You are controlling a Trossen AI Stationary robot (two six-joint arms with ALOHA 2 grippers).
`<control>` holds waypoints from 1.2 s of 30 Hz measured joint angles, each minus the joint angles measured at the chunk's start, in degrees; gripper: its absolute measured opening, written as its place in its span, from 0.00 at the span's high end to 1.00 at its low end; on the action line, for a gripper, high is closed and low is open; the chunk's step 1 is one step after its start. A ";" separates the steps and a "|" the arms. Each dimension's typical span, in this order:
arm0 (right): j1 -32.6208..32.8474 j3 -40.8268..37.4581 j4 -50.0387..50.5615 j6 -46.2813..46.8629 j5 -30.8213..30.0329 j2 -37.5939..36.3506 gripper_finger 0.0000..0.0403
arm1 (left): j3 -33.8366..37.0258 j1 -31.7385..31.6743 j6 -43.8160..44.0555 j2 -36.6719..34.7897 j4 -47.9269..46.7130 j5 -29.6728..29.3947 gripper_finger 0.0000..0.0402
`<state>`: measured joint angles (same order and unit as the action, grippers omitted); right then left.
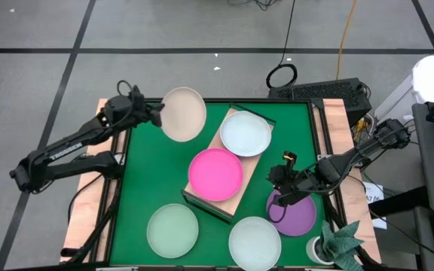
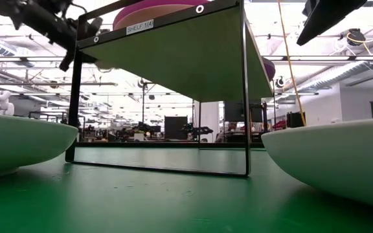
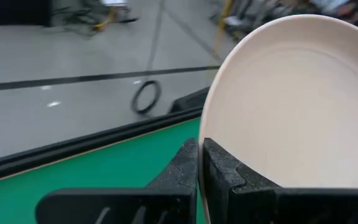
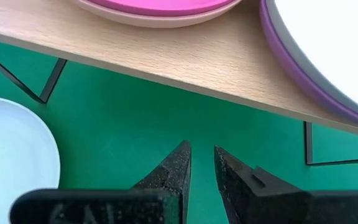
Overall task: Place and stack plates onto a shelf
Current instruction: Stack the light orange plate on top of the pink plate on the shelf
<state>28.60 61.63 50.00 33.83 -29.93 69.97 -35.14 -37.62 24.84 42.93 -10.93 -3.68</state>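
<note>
Gripping the rim of a cream plate (image 1: 184, 114), the left hand (image 1: 154, 111) sits at the far left corner of the green mat (image 1: 145, 181), its fingers (image 3: 219, 171) pinched tight on the plate's edge. The plate is lifted clear of the bench and hangs partly past the mat's far edge, just beside the far end of the shelf (image 1: 236, 202) without touching it.

The shelf stands slantwise in the middle of the mat. On its wooden board lie a magenta plate (image 1: 215, 174) toward the near end and a whitish plate (image 1: 246, 133) toward the far end. In the right wrist view the magenta plate sits on a salmon pink plate (image 4: 138, 18), and the whitish one rests in a purple plate (image 4: 303, 71) beneath it.

The right hand (image 1: 285, 190) hovers high over the mat, just beside the shelf's near right side and next to another purple plate (image 1: 294, 214) lying on the mat. Its fingers (image 4: 174, 165) stand a narrow gap apart, with only green mat showing between them; it holds nothing.

Two more plates lie on the mat along its near edge: a pale mint plate (image 1: 172, 230) to the left and a pale blue plate (image 1: 255, 242) to the right. A small potted plant (image 1: 339, 242) stands at the bench's near right corner.
</note>
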 joint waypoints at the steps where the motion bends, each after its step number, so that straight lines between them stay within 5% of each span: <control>1: 0.00 0.00 0.00 -0.41 0.00 0.00 0.86 | 0.00 0.38 0.58 -0.99 0.17 1.01 0.98; 27: 0.00 0.00 -2.54 -7.74 -0.15 0.00 0.86 | -0.95 24.60 5.48 -3.55 7.57 -0.87 0.98; 36: 0.00 0.00 -2.49 -7.74 -0.15 0.00 0.86 | -6.10 31.38 3.98 3.00 6.69 -3.60 0.98</control>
<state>28.60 61.63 47.51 26.09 -30.09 69.97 -41.23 -6.24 28.82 45.94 -4.25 -7.29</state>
